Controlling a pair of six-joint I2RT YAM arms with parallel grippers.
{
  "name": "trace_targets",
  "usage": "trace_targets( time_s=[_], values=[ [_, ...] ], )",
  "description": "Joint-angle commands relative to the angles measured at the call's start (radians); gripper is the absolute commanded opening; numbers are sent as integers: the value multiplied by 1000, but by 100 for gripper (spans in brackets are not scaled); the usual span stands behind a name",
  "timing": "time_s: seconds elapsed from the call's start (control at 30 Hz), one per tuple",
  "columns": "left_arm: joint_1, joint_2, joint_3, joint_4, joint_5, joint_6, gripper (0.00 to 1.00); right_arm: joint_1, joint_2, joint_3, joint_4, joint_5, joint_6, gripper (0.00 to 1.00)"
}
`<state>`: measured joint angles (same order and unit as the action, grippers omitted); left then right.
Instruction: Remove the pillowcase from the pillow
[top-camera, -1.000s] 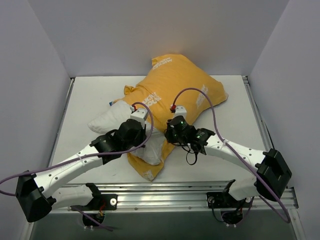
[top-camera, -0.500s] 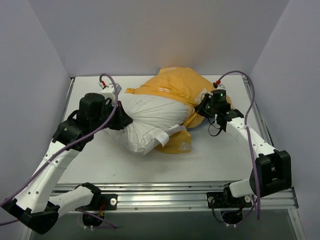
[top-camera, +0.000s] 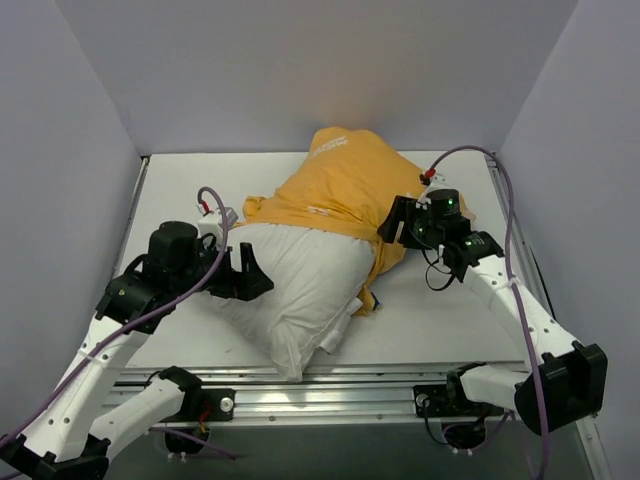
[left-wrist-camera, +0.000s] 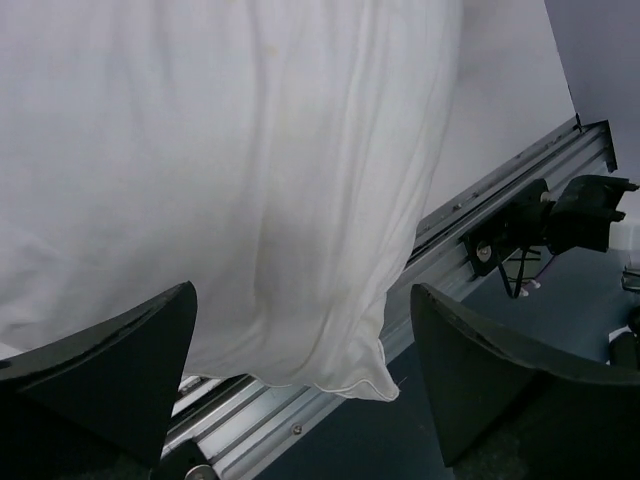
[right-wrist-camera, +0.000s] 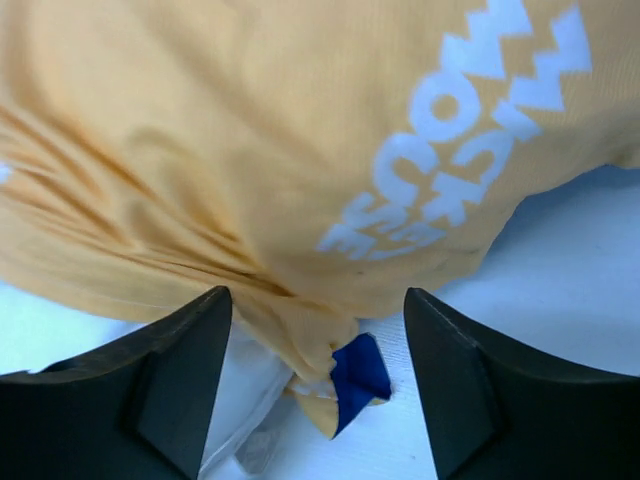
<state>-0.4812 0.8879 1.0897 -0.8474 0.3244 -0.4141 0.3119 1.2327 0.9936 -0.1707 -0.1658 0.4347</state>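
White table carries one pillow and one pillowcase. The plump white pillow lies left of centre, its near corner reaching the metal rail at the near edge. Its far end is under the yellow-orange pillowcase, which is bunched toward the back wall. The pillowcase shows white lettering and a small blue fold at its lower hem.

Two arms work here. The left arm is bent at the elbow and reaches in from the left. The left gripper hovers tilted over the pillow's left side, jaws spread wide and clamping nothing. The right arm stretches up the right side. The right gripper points at the pillowcase's right edge, jaws parted, nothing between them.
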Motion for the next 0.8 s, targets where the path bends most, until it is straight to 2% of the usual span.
trace_targets(
  time_s=[0.0,0.13,0.23,0.37,0.5,0.67,0.73,0.77],
  values=[
    [12,0,138,36,-74,38,95,9,-117,23,-41,-40,-51,66],
    [24,115,239,88,-192,72,94,38,-89,132,-81,-70,-128,79],
    [38,225,242,161,-238,104,94,75,-12,243,-98,-71,-201,83],
    [65,353,219,244,-234,144,94,147,115,405,-102,-46,-290,86],
    [81,469,200,269,-257,172,94,258,330,601,-154,-17,-384,88],
    [92,506,95,333,-254,163,95,345,554,856,-208,-27,-485,88],
    [93,514,64,355,-217,153,100,368,648,901,-222,-34,-516,89],
    [95,517,32,364,-205,138,88,372,701,925,-222,-26,-521,89]
  ],
)
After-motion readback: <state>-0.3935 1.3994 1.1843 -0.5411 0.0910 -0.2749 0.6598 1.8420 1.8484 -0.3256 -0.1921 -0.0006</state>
